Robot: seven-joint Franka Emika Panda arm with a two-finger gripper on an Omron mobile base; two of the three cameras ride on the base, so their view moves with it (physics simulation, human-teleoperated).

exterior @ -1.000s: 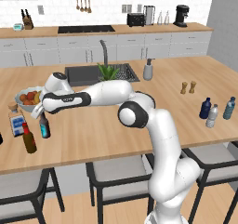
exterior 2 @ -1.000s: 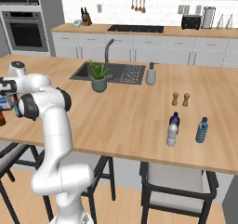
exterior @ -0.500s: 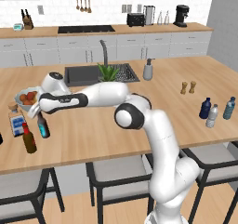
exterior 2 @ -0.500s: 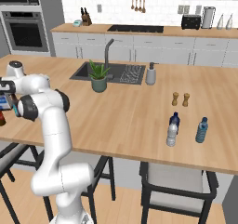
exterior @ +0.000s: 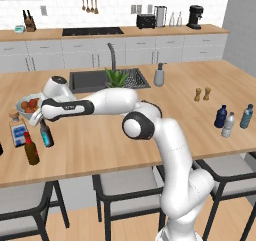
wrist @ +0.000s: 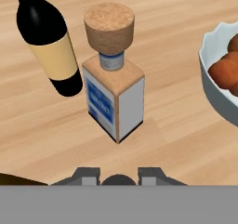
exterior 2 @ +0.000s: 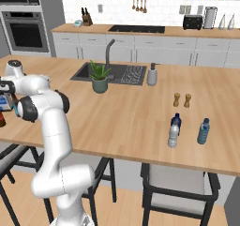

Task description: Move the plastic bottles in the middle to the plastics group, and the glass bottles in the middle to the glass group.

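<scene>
The gripper pinches the near-black bottle by its neck, just beside the flat blue-labelled bottle.

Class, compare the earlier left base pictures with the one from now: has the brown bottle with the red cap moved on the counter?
No. The brown bottle stands at the same spot as before, just in front of the flat blue-labelled bottle.

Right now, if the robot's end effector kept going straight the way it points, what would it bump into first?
Probably the flat blue-labelled bottle, which stands straight ahead of the end effector in the hand view. Depth is hard to judge.
</scene>
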